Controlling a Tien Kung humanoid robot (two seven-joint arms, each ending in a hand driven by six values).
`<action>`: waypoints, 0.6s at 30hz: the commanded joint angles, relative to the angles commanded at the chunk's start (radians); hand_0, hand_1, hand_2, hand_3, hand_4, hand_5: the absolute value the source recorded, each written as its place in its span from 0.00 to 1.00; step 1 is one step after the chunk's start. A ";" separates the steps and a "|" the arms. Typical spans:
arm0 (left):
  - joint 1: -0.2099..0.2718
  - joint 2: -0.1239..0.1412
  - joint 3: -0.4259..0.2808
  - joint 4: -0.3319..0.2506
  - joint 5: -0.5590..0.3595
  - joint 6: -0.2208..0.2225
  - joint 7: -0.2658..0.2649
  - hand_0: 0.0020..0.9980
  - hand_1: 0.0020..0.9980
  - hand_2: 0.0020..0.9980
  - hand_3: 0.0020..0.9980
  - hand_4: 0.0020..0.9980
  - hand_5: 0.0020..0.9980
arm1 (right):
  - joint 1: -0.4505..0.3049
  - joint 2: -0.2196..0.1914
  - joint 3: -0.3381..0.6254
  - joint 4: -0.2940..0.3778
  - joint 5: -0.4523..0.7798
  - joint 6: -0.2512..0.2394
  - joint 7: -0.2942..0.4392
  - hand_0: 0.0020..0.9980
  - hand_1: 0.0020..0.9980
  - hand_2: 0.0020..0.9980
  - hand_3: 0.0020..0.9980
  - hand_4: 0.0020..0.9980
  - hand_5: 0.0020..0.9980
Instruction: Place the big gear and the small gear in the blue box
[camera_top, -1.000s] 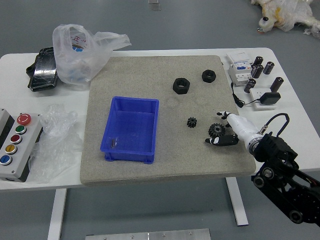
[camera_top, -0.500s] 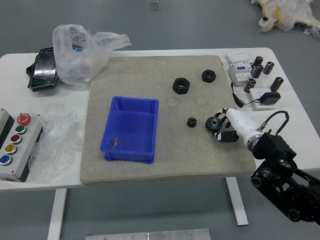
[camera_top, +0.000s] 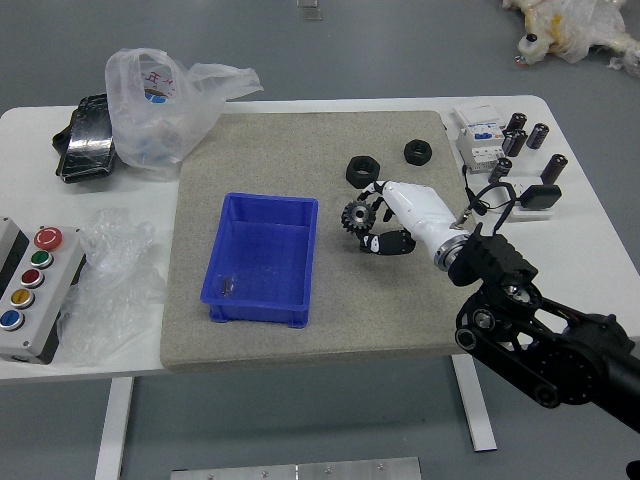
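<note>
Reaching in from the lower right, the right arm (camera_top: 545, 345) bends at its joints and angles up and leftward over the white bench (camera_top: 590, 245), its hand (camera_top: 410, 215) pointing toward the blue box (camera_top: 263, 256). The fingers are closed on the big gear (camera_top: 358, 217), gripping its right side, black fingertips above and below, with the toothed face showing to the camera. The big gear is outside the box, just beside its right wall, with a narrow gap of grey mat (camera_top: 270, 155) between them; I cannot pick out the small gear. Beyond the hand, the hexagonal nut (camera_top: 362, 171) lies close to the upper fingers, and the round black ring (camera_top: 418, 152) sits farther right. The box has its open top up, and no object stands between its right rim and the gear. A strip of mat shows along the box's left side and a thinner one along its near side.
</note>
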 joint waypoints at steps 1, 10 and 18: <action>-0.001 0.001 0.000 0.000 0.001 0.000 0.000 0.70 0.62 0.58 0.67 0.64 0.38 | 0.025 0.011 -0.022 0.001 0.000 -0.002 0.004 0.22 0.47 0.35 0.34 0.15 0.00; 0.000 -0.001 -0.006 -0.003 0.009 -0.002 0.007 0.70 0.62 0.58 0.67 0.64 0.38 | 0.157 0.075 -0.157 -0.058 0.028 -0.013 0.033 0.29 0.57 0.57 0.54 0.32 0.00; -0.001 -0.002 -0.009 -0.003 0.014 -0.004 0.008 0.70 0.62 0.58 0.67 0.64 0.38 | 0.173 0.091 -0.191 -0.101 0.048 0.012 0.026 0.34 0.68 0.73 0.74 0.44 0.00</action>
